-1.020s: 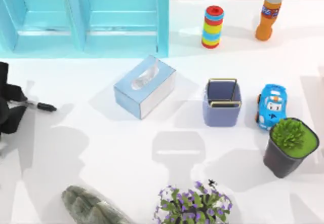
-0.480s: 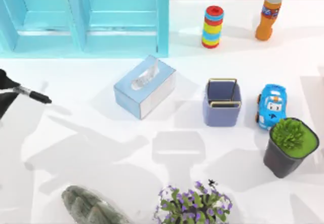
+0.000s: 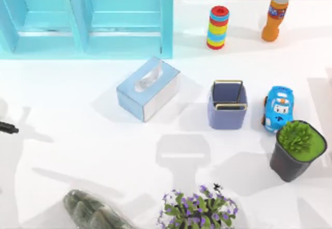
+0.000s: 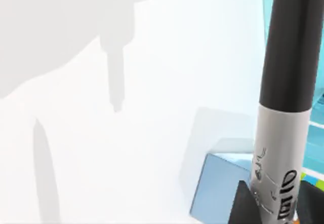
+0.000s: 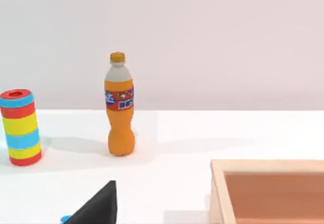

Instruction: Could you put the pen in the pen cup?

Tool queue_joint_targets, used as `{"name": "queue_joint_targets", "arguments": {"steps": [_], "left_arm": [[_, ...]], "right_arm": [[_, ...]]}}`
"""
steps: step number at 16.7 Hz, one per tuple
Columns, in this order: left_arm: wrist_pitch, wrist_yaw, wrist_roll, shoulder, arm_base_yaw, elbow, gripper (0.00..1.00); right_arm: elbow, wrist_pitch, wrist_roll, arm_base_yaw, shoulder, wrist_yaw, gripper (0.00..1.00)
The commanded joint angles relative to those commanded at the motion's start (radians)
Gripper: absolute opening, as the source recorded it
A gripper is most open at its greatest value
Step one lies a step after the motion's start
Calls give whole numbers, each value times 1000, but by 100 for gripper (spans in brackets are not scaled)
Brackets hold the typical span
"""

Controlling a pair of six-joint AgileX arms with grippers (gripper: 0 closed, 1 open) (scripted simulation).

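Observation:
The pen (image 4: 288, 57) fills the left wrist view close up, with a black cap and a silvery barrel with print. My left gripper (image 4: 271, 206) is shut on its barrel. In the top view just the pen's black tip (image 3: 8, 129) pokes in at the far left edge, above the table. The pen cup (image 3: 227, 105), periwinkle blue with a gold rim, stands upright right of centre, far from the pen. A dark part of my right gripper (image 5: 96, 209) sits low in the right wrist view, parked at the right side.
A tissue box (image 3: 148, 88) lies between pen and cup. A toy car (image 3: 278, 108) and a dark plant pot (image 3: 295, 151) flank the cup's right. A blue shelf (image 3: 88, 16), ring stack (image 3: 218, 27) and orange bottle (image 3: 274, 13) stand at the back; a flowering plant (image 3: 199, 208) is in front.
My left gripper has carried the pen leftward and out past the top view's left edge; only the pen's tip remains there. Nothing else has moved.

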Motion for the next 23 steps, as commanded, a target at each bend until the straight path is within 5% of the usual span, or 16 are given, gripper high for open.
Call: {"name": "queue_joint_targets", "arguments": {"steps": [7, 11, 16, 23], "left_arm": [[-28, -8, -1, -20, 21, -12, 0], [16, -107, 28, 45, -47, 60, 0], [145, -415, 132, 261, -272, 272, 0], [377, -1031, 352, 713, -726, 681, 0]], "right_arm": [[0, 0, 0, 0, 0, 0, 100], [0, 0, 0, 0, 0, 0, 100], [0, 0, 0, 0, 0, 0, 100], [0, 0, 0, 0, 0, 0, 100]]}}
